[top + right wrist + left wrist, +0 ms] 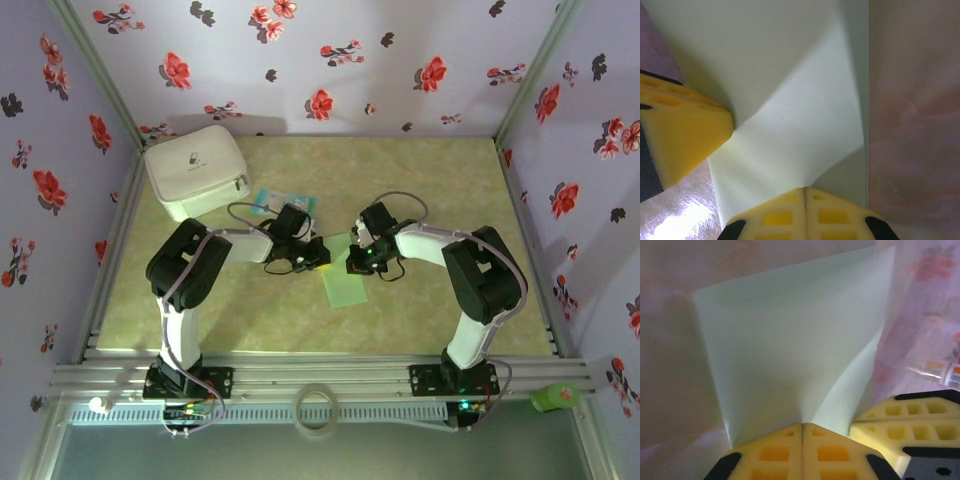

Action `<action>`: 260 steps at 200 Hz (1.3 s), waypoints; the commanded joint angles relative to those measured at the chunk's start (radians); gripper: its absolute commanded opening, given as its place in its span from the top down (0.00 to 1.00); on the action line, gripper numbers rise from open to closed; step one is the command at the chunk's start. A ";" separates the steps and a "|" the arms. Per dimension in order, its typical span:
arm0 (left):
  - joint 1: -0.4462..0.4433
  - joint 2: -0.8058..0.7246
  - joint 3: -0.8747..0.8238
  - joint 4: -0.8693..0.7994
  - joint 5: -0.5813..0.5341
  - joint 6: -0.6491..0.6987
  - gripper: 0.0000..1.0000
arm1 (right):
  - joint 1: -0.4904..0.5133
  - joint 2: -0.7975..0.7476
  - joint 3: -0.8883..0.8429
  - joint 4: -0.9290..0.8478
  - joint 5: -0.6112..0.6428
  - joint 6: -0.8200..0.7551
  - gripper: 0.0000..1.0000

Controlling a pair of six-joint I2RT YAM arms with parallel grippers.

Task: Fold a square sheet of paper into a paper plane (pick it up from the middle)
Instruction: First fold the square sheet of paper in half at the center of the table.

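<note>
Left gripper (802, 430) is shut and pressing on the square sheet of paper (790, 350), and the right gripper (805, 191) presses on the same sheet just beside it. The pale green paper lies folded beneath them at mid-table (430, 190), its free end reaching toward the arm bases. The white pouch (195, 172) sits far left, well apart.

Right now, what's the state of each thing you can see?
pale mint-green square sheet of paper: bent over on itself, pressed down by both grippers.
left gripper: shut, pressing on the paper.
right gripper: shut, pressing on the paper.
white zipped pouch: looks closed, untouched.
small blue-and-white packet: lying flat beside the pouch.
</note>
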 commanded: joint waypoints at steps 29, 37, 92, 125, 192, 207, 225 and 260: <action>0.011 -0.003 -0.011 -0.058 -0.044 0.000 0.93 | 0.001 0.043 -0.029 -0.097 0.055 -0.017 1.00; 0.012 -0.016 0.013 -0.080 -0.043 0.007 0.93 | 0.001 0.041 -0.028 -0.099 0.057 -0.018 1.00; 0.039 -0.005 0.118 -0.119 -0.032 0.008 0.90 | 0.000 0.038 -0.022 -0.106 0.066 -0.016 1.00; 0.047 0.046 0.133 -0.121 -0.028 0.008 0.90 | 0.000 0.041 -0.024 -0.104 0.071 -0.014 1.00; 0.084 0.092 0.089 -0.119 -0.061 0.013 0.91 | 0.000 0.041 -0.031 -0.105 0.083 -0.008 1.00; 0.087 0.079 0.105 -0.134 -0.061 0.013 0.91 | 0.000 0.041 -0.031 -0.110 0.089 -0.011 1.00; 0.088 0.061 0.129 -0.144 -0.049 0.018 0.90 | 0.000 0.038 -0.028 -0.118 0.094 -0.014 1.00; 0.092 0.072 0.181 -0.187 -0.048 0.044 0.89 | 0.000 0.036 -0.034 -0.119 0.097 -0.014 1.00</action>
